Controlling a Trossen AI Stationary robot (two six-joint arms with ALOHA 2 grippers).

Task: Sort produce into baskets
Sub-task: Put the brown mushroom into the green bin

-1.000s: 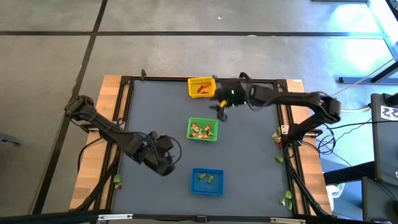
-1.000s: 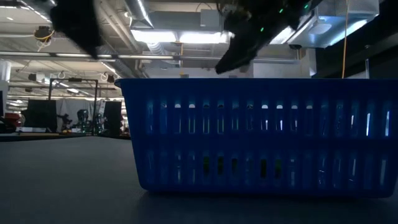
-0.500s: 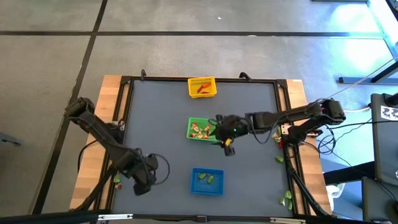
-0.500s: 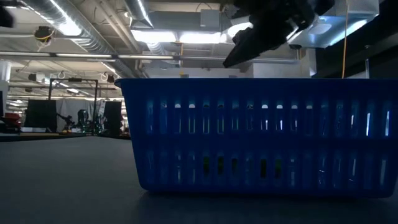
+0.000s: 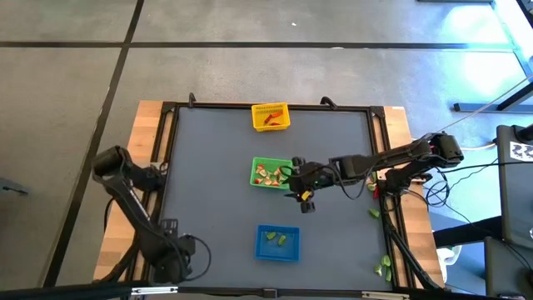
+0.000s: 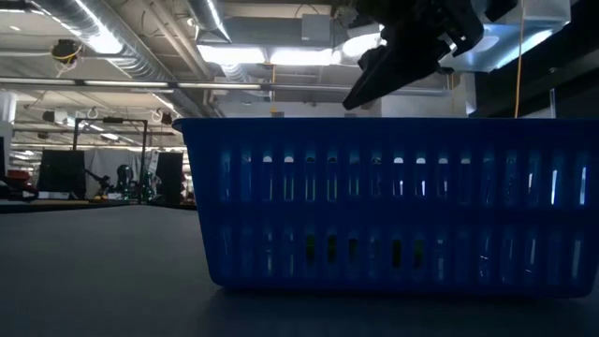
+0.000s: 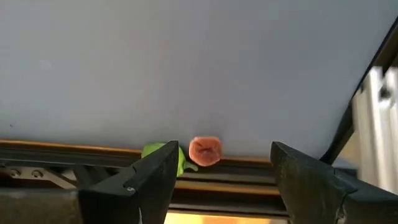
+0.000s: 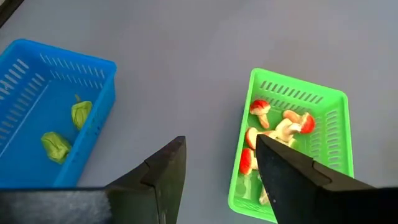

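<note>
Three mesh baskets stand on the grey mat: a yellow basket (image 5: 271, 117) at the far edge holding red pieces, a green basket (image 5: 271, 173) in the middle holding red-and-white pieces (image 8: 273, 130), and a blue basket (image 5: 277, 242) near the front holding two light green pieces (image 8: 65, 127). My right gripper (image 5: 304, 193) hangs open and empty just right of the green basket, above the mat (image 8: 221, 142). My left gripper (image 5: 176, 252) is open and empty at the table's near left corner. A red piece (image 7: 204, 151) and a light green piece (image 7: 181, 163) lie at the mat's edge ahead of its fingers (image 7: 224, 149).
More light green pieces lie on the mat along its right edge and near the front right corner (image 5: 385, 267). In the low view the blue basket (image 6: 393, 201) fills the foreground, with my right arm (image 6: 402, 56) above and behind it. Bare mat lies left of the baskets.
My right gripper has gone from beside the yellow basket toward the table's near edge and now hangs right of the green basket. My left gripper has gone from left of the blue basket toward the table's near left corner.
</note>
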